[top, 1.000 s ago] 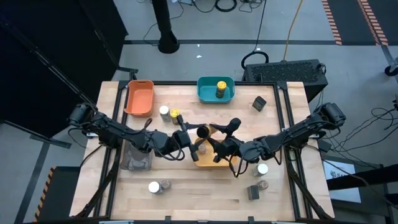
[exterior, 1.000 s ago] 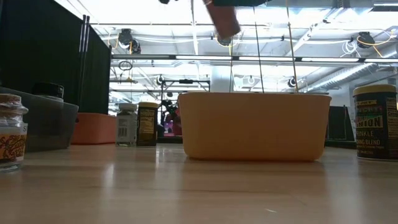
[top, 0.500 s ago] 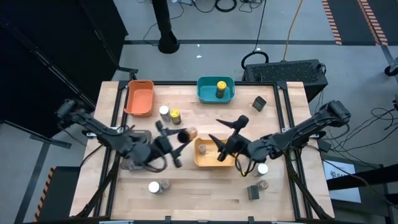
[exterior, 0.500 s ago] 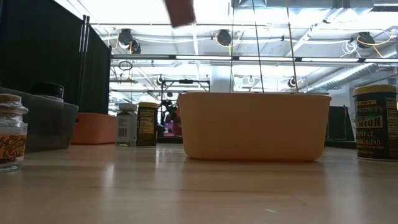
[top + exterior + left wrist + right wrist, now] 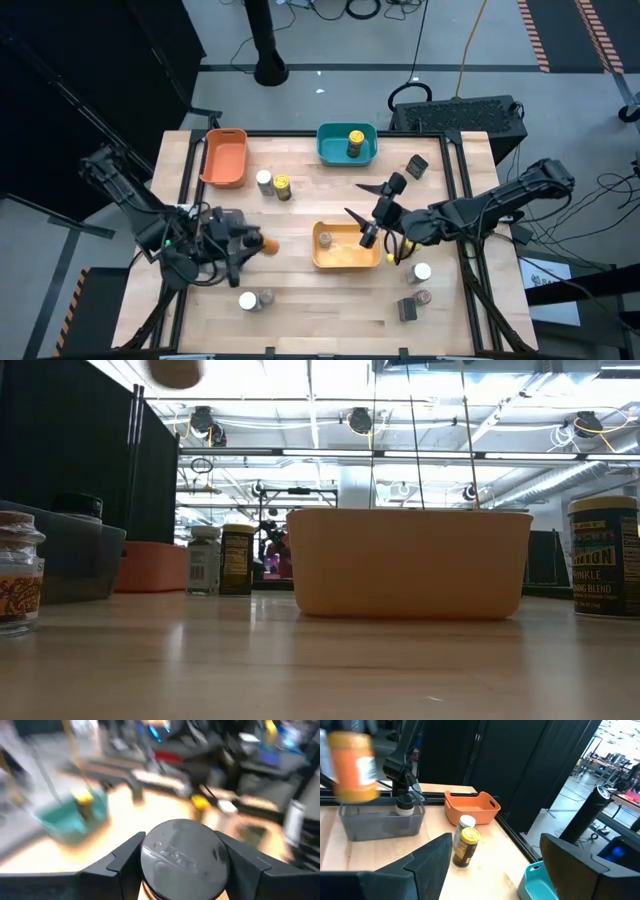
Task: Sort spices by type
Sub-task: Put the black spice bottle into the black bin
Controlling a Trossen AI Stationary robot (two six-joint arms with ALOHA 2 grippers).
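Left gripper point(image 5: 243, 243), lower left of the high view, over the table point(image 5: 300, 310) beside the grey bin point(image 5: 212, 262): fingers clamped on an orange jar with a black lid point(image 5: 262, 245), held off the surface; the left wrist view shows that lid point(image 5: 182, 855) seated between the two dark fingers point(image 5: 122, 862), and the low view catches the jar point(image 5: 176, 370) at the top left, high above the tabletop. Right gripper point(image 5: 372, 205), right of centre in the high view, above the far right corner of the yellow bin point(image 5: 345, 258): fingers spread wide, holding nothing. Orange bin point(image 5: 223, 157), upper left of the table. Teal bin point(image 5: 330, 147), upper centre, holding one yellow-lidded jar point(image 5: 355, 143). White-lidded jar point(image 5: 264, 181) and yellow-lidded dark jar point(image 5: 283, 187) stand touching, between the orange bin and the yellow bin; both also show in the right wrist view in front of the orange bin. Two jars point(image 5: 255, 299) stand together near the lower left edge. A white-lidded jar point(image 5: 422, 272) and two more jars point(image 5: 414, 303) sit at the lower right. One dark jar point(image 5: 417, 166) stands alone at the upper right. The grey bin holds a black-lidded jar point(image 5: 405, 805), seen in the right wrist view.
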